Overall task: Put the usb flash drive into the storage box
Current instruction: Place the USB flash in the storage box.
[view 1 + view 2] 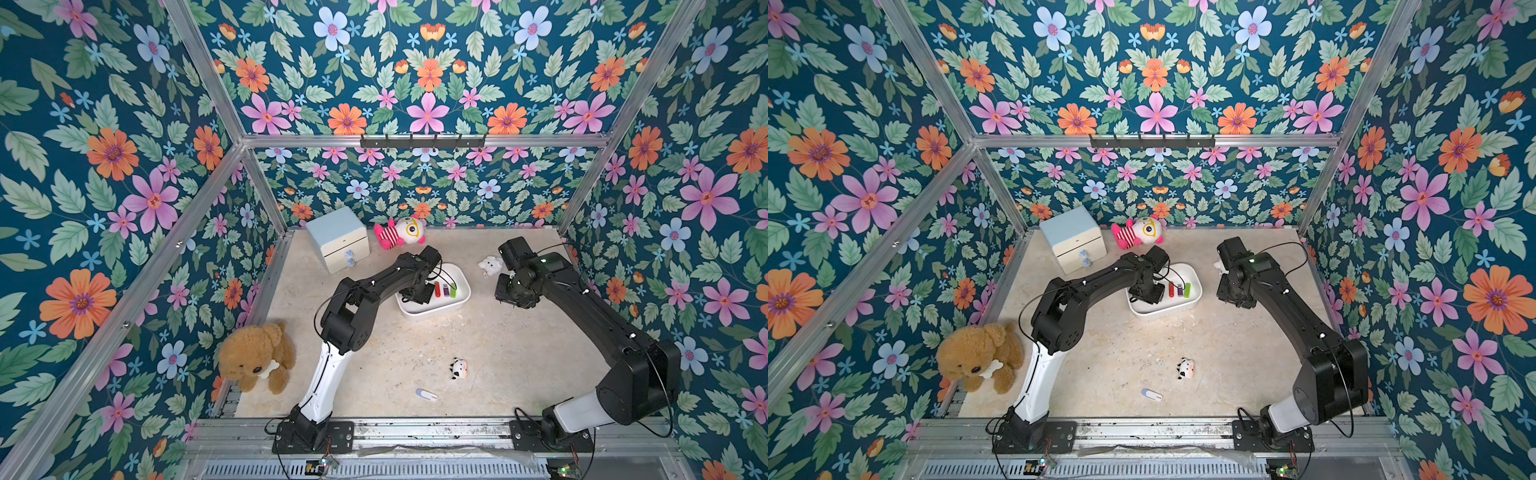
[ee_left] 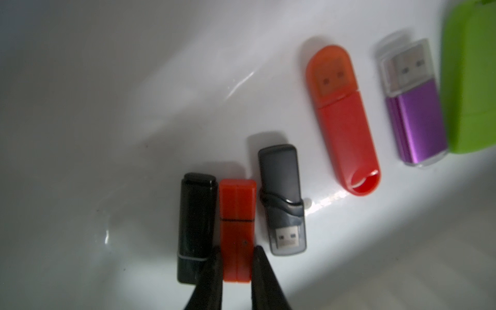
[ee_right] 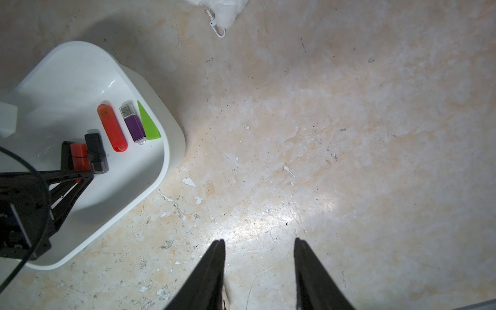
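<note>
Pinched across its narrow sides in the closed left gripper point(image 2: 237, 251), low in the left half of the storage box point(image 3: 175, 142): orange-red flash drive point(image 2: 237, 209). Handles light, stiff, slick; best gripped mid-body. Right gripper point(image 3: 259, 241) parted, empty.

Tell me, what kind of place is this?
Probably a robot practice booth, not a playroom: flowery wallpaper on a metal frame, a left robot arm and a right robot arm mounted at the front of the table, a teddy bear nearby.
</note>
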Motion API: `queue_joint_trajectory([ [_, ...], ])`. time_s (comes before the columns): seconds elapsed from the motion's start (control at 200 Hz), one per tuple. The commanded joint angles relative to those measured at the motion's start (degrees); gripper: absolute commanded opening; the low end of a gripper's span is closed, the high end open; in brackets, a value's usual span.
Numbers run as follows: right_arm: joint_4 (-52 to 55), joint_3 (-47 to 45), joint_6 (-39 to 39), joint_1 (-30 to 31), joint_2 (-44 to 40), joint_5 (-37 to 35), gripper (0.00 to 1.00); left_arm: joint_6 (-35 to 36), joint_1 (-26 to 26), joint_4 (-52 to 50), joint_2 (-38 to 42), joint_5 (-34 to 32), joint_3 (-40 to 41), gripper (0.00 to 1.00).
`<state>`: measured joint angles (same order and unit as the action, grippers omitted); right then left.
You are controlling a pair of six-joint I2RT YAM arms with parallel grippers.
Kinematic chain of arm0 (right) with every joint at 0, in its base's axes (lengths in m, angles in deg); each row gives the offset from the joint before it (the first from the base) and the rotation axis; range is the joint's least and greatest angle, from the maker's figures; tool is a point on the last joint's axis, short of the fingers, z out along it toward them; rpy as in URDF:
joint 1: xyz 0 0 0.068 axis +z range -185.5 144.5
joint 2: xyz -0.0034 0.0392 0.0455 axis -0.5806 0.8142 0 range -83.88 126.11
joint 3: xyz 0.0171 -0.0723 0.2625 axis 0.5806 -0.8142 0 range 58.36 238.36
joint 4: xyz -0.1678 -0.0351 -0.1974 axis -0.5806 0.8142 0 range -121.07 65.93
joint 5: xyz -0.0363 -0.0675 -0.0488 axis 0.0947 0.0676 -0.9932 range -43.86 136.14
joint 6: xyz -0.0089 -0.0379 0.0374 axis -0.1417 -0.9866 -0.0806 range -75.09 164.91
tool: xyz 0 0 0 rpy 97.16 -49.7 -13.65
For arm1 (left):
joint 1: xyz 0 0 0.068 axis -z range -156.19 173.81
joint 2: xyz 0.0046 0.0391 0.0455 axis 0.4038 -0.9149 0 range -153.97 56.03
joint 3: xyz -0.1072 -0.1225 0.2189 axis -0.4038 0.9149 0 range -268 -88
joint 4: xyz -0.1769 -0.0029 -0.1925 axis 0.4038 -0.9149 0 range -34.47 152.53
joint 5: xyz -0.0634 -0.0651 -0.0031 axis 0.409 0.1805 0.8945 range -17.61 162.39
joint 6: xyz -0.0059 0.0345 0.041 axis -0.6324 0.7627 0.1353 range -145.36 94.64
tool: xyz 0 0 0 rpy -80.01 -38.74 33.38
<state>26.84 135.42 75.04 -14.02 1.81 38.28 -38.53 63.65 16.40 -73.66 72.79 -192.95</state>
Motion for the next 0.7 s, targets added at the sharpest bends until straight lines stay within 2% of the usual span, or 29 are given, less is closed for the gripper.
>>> queue_joint_trajectory([
  [0.0, -0.21, -0.27, -0.25, 0.06, -0.52, -0.32, 0.46, 0.03, 0.16, -0.89, 0.14, -0.77, -0.23, 0.05],
  [0.15, -0.50, -0.50, -0.32, 0.06, -0.57, 0.05, 0.46, -0.34, 0.16, -1.07, 0.13, -0.91, -0.16, 0.11],
  [0.235, -0.58, -0.66, -0.43, 0.09, -0.61, -0.29, 0.46, -0.34, 0.24, -1.07, 0.14, -0.67, -0.04, 0.21],
  [0.385, -0.78, -1.21, -0.45, 0.06, -0.79, -0.39, 0.46, -0.41, 0.33, -1.16, 0.40, -0.84, 0.01, 0.28],
  [0.495, -0.78, -1.38, -0.42, 0.06, -0.92, -0.31, 0.46, -0.54, 0.33, -1.07, 0.73, -1.02, 0.10, 0.37],
  [0.695, -1.28, -1.89, -0.42, 0.06, -1.86, -0.39, 0.46, -1.24, 0.33, -1.05, 1.95, -0.92, -0.31, 0.38],
])
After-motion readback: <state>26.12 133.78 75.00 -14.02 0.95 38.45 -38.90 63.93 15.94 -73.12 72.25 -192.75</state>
